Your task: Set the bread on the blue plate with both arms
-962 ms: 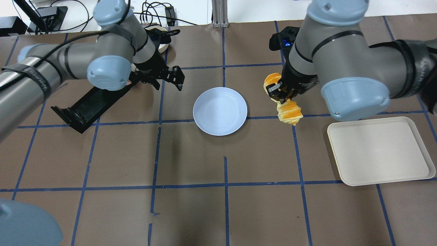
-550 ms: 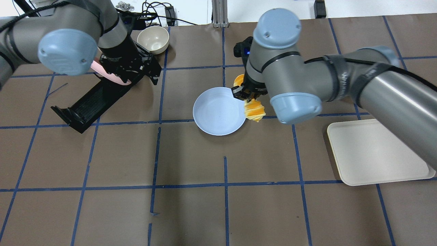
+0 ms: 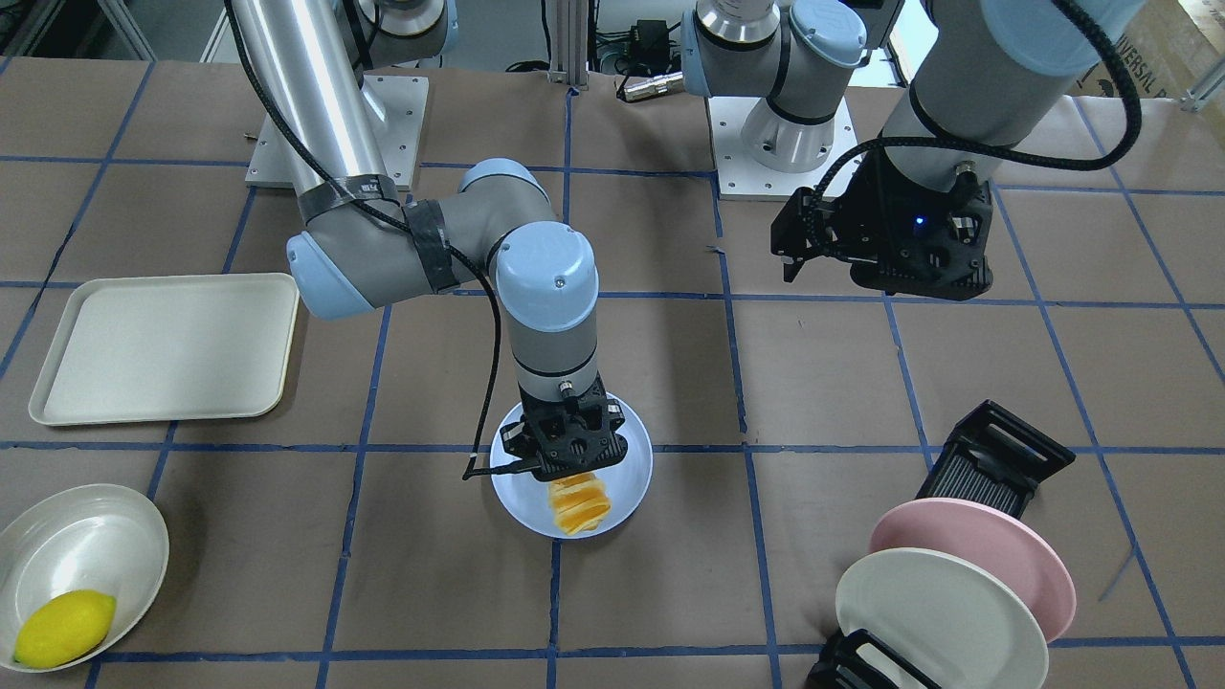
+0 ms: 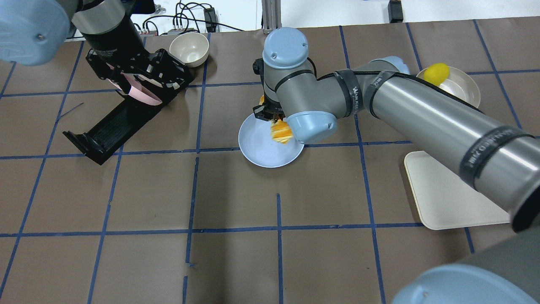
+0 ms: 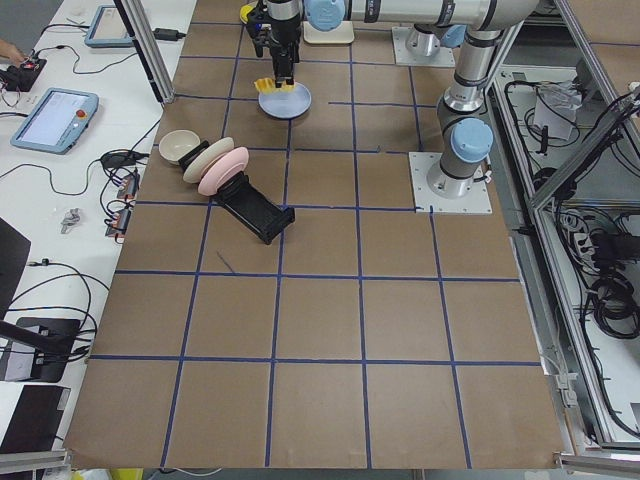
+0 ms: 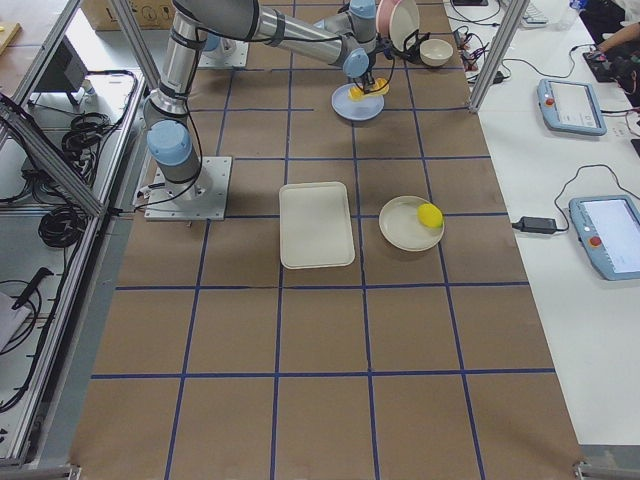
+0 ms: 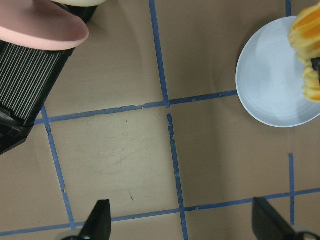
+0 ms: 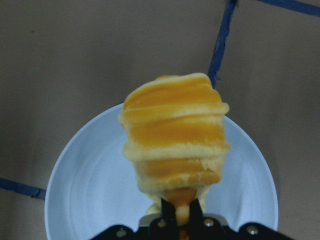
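Brown desk [image 4: 126, 190] with a blue tape grid. The right arm [image 4: 422, 118] reaches across to the blue plate [image 4: 261, 154] in the middle. The bread [image 8: 175, 135] hangs over that plate, pinched around its middle by the right pincer [image 8: 178, 212], jaws nearly closed on it. Can't tell if it touches the plate. The left pincer [image 7: 182, 227] is spread wide, holding nothing, up above the desk near the black rack [image 4: 114, 126].

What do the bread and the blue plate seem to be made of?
The bread is probably a toy of moulded plastic or rubber: its orange and cream ridges are smooth and too regular for real crust. The blue plate looks like matte plastic or melamine: flat even colour, no glare.
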